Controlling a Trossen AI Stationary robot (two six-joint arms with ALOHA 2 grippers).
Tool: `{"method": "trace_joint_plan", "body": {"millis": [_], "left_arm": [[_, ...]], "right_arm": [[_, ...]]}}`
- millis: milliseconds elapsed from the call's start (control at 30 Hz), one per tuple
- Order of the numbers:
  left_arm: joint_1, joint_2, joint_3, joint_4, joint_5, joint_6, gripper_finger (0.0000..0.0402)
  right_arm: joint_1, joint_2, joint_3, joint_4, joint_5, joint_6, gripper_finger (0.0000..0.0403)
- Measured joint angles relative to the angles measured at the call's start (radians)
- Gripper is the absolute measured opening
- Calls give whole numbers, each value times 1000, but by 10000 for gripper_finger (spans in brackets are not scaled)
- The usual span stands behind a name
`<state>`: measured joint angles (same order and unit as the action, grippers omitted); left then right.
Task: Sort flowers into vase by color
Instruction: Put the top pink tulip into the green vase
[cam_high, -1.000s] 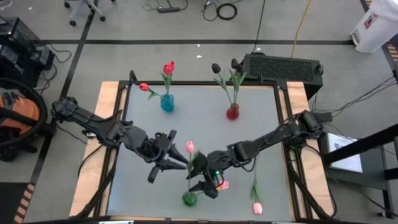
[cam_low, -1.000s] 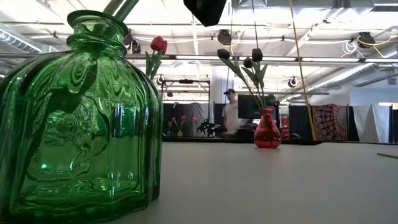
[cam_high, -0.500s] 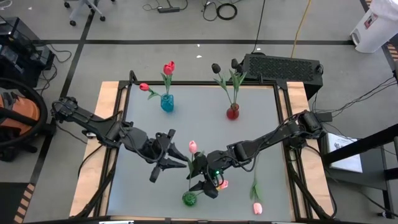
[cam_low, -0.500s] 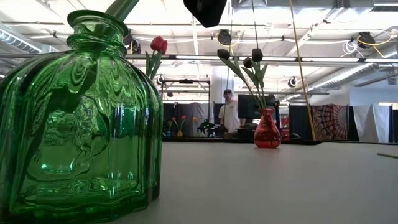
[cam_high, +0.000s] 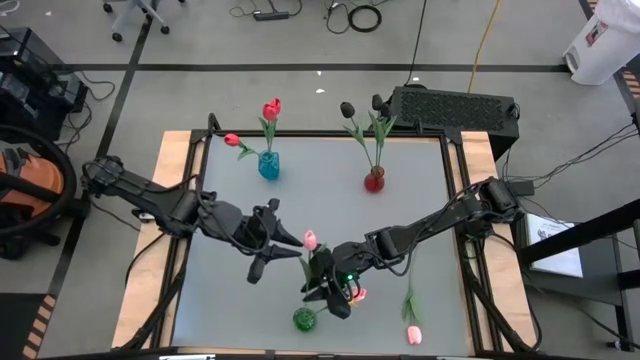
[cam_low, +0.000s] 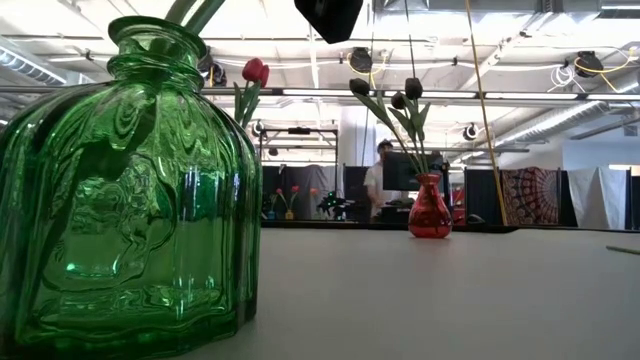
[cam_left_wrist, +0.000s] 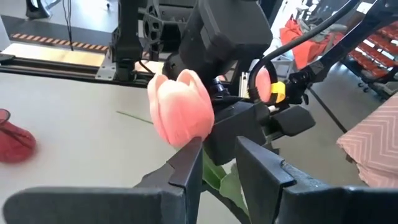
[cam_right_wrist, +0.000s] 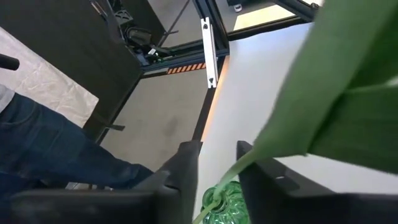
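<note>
Now the right gripper closes on the pink tulip's stem over the green vase

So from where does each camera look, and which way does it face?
High view: above the table, facing down; both arms show, right gripper over the green glass vase.
Low view: table height, facing the room; green glass vase close.
Left wrist view: behind the left gripper, facing the pink tulip.
Right wrist view: facing down at the vase.
Shared: the vase.

Overhead and table-level views share the green vase.
</note>
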<state>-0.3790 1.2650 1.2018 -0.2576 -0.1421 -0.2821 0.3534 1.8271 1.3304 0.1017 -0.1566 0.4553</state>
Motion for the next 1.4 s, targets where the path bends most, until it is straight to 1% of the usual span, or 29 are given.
{"method": "trace_joint_plan", "body": {"millis": [233, 333, 533, 667, 1033, 1233, 1400], "left_arm": [[0, -35, 0, -48, -25, 1, 102], [0, -50, 0, -50, -38, 0, 102], [0, -65, 0, -48, -71, 1, 102], [0, -64, 0, -38, -72, 1, 102], [0, -64, 0, -13, -84, 2, 102], [0, -64, 0, -3, -95, 2, 102], [0, -64, 0, -4, -98, 2, 102]], "right_arm": [[0, 0, 0, 0, 0, 0, 24], [0, 0, 0, 0, 0, -6, 6], [0, 0, 0, -1, 7, -59, 10], [4, 0, 0, -5, 17, -89, 3], [9, 0, 0, -12, 31, -154, 7], [8, 0, 0, -13, 34, -147, 8], [8, 0, 0, -15, 54, -65, 8]]}}
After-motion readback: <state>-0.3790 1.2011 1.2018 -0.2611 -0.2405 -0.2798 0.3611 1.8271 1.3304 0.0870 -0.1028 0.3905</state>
